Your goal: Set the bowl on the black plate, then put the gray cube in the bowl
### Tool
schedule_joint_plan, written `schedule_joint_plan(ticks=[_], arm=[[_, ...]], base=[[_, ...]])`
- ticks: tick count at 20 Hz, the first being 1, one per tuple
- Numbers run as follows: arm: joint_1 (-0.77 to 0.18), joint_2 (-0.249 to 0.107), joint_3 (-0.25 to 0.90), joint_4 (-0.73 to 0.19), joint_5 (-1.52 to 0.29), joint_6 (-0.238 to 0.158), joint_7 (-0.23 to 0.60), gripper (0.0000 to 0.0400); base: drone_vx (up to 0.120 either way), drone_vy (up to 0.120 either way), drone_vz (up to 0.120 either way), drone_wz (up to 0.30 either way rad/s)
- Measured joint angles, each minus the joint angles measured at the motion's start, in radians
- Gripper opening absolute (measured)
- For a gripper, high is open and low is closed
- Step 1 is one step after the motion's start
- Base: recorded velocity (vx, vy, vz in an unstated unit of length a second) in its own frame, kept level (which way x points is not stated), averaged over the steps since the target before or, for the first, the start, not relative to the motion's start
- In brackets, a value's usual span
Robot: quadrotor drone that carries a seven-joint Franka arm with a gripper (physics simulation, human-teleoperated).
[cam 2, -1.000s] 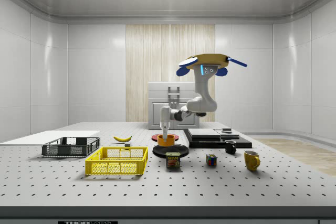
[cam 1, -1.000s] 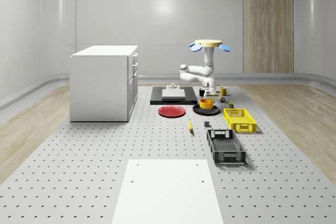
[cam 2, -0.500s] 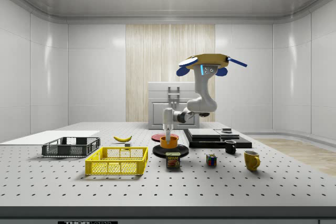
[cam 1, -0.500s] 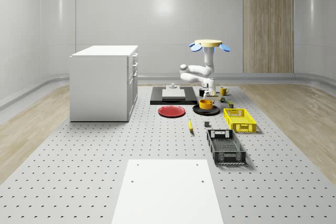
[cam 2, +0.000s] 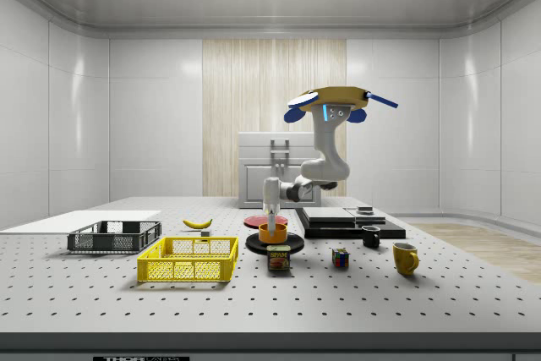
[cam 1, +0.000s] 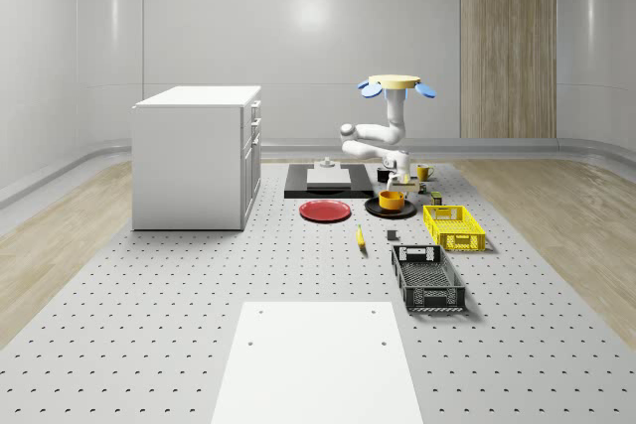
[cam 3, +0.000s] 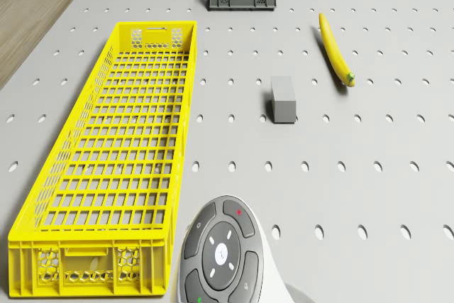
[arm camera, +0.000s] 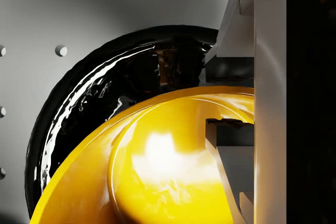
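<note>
Jaws first: they pinch the rim of the orange bowl (arm camera: 157, 171), one pad inside the wall, one outside. The bowl sits low over the black plate (arm camera: 105, 93), toward the counter's (cam 1: 149, 295) far edge; whether it rests on the plate or hangs just above it, I cannot tell. The bowl looks off-centre on the plate in the wrist view. The drone (cam 2: 334, 101) hovers above, arm folded down. The gray cube (cam 3: 284, 99) lies apart on the counter, between the banana (cam 3: 335, 49) and the yellow crate (cam 3: 120, 154).

Risk, as I judge it — letting go early could let the bowl drop, slide on the glossy plate, or tip over its edge.
</note>
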Motion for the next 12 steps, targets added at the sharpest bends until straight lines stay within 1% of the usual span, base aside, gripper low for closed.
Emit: schedule_joint_plan(ticks=[1, 2, 3, 5, 6, 7, 9, 12], arm=[[-0.002, 0.003, -0.003, 0.001, -0.004, -0.002, 0.002, 0.0146], [-0.004, 0.005, -0.006, 0.001, -0.007, -0.003, 0.004, 0.0202], [-0.005, 0.007, -0.006, 0.000, -0.007, -0.006, 0.005, 0.0246], [-0.003, 0.011, -0.001, -0.003, -0.003, -0.012, 0.006, 0.0306], [-0.003, 0.013, 0.001, -0.004, -0.002, -0.015, 0.007, 0.0327], [-0.002, 0.015, 0.003, -0.005, -0.001, -0.018, 0.007, 0.0343], [-0.001, 0.018, 0.005, -0.007, 0.000, -0.022, 0.007, 0.0366], [0.001, 0.022, 0.006, -0.008, 0.000, -0.027, 0.006, 0.0384]], base=[[0.000, 0.000, 0.000, 0.000], [0.000, 0.000, 0.000, 0.000], [0.000, 0.000, 0.000, 0.000], [0.000, 0.000, 0.120, 0.000], [0.000, 0.000, 0.120, 0.000], [0.120, -0.120, 0.120, 0.000], [0.120, -0.120, 0.020, 0.000], [0.120, -0.120, 0.000, 0.000]])
